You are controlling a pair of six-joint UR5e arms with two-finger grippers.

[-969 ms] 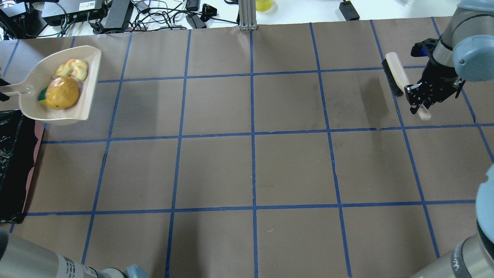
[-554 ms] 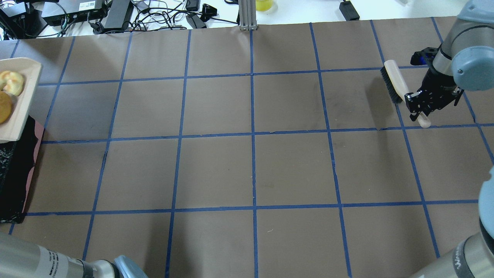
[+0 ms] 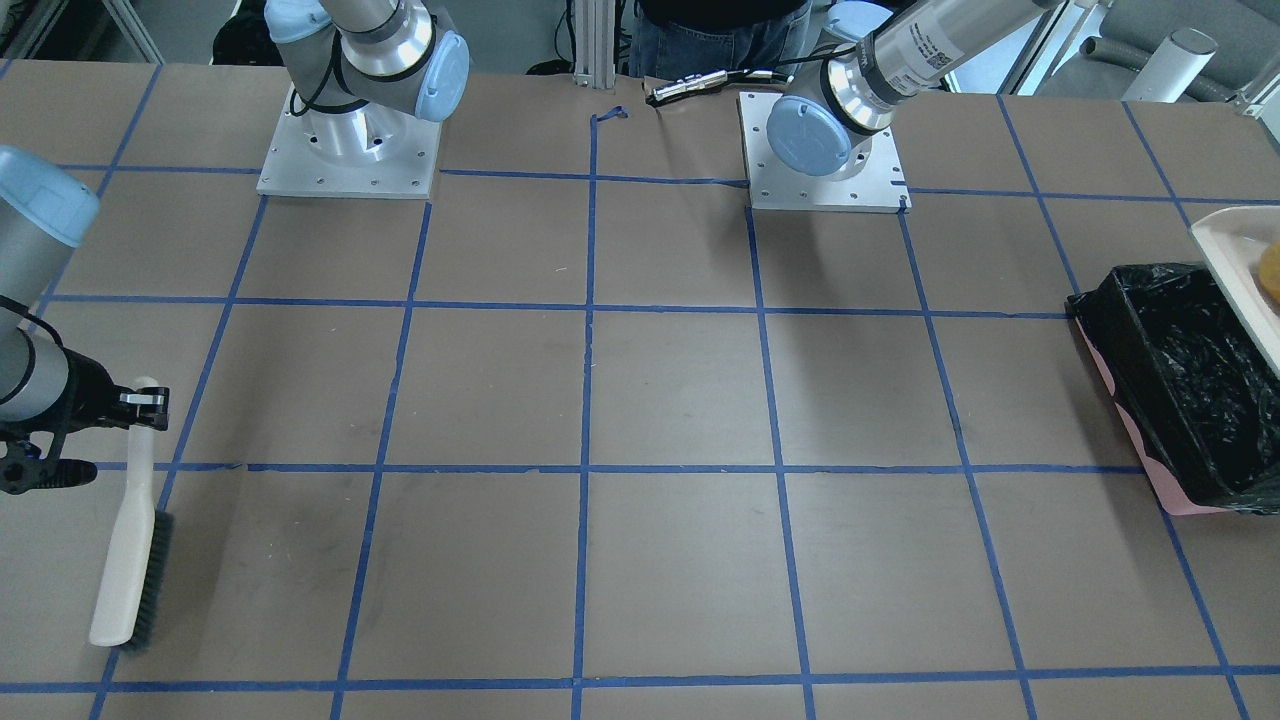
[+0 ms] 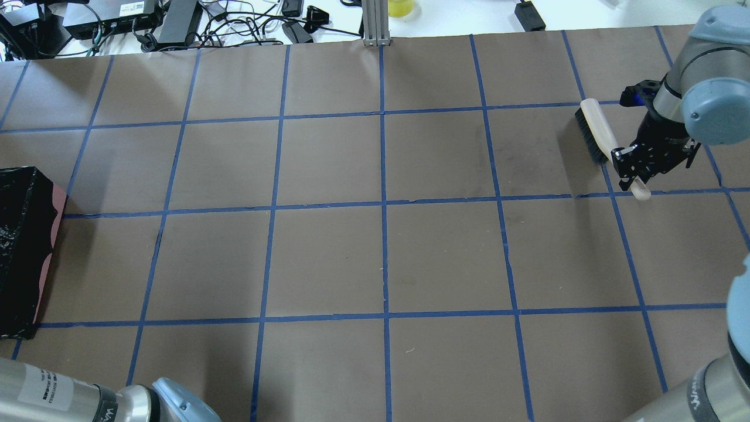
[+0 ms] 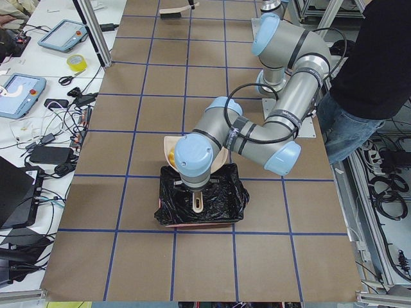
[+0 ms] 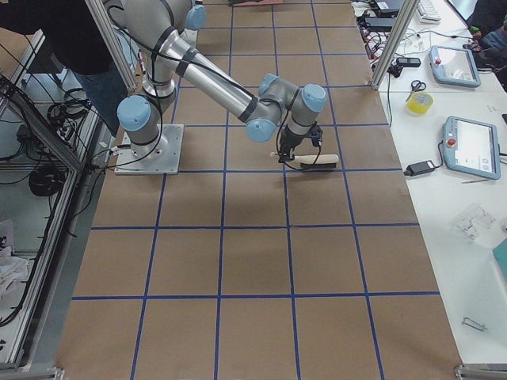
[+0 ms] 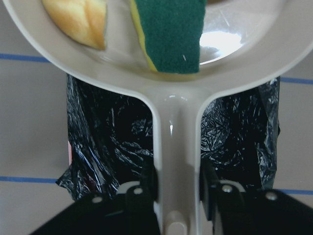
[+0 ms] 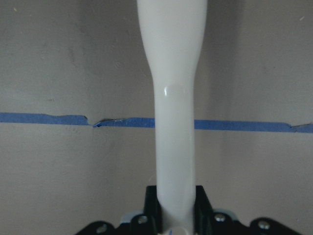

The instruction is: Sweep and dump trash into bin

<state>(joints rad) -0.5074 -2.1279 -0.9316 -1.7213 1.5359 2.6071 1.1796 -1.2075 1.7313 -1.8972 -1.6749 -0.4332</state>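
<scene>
Left gripper (image 7: pixel 177 188) is clamped on the dustpan (image 7: pixel 230 58) handle, fingers (image 7: pixel 146 178) tight against both sides. The pan is held in the air over the bin (image 7: pixel 107 147), which sits at the table (image 4: pixel 381 258) edge on the robot's left, pink wall with a black bag (image 3: pixel 1130 420). Trash is in the pan, not in the bin: the green-and-yellow sponge (image 7: pixel 168 34) lies near the handle end, and a golden piece (image 7: pixel 80 19) beside it is cut off by the frame. From across the table a yellow-orange lump (image 3: pixel 1272 275) shows at the picture's edge. Right gripper (image 8: pixel 175 215) is closed around the brush (image 8: pixel 173 122) handle, far on the other side, well apart from the bin. The brush (image 4: pixel 595 132) is low over the table; can't tell if the bristles touch.
</scene>
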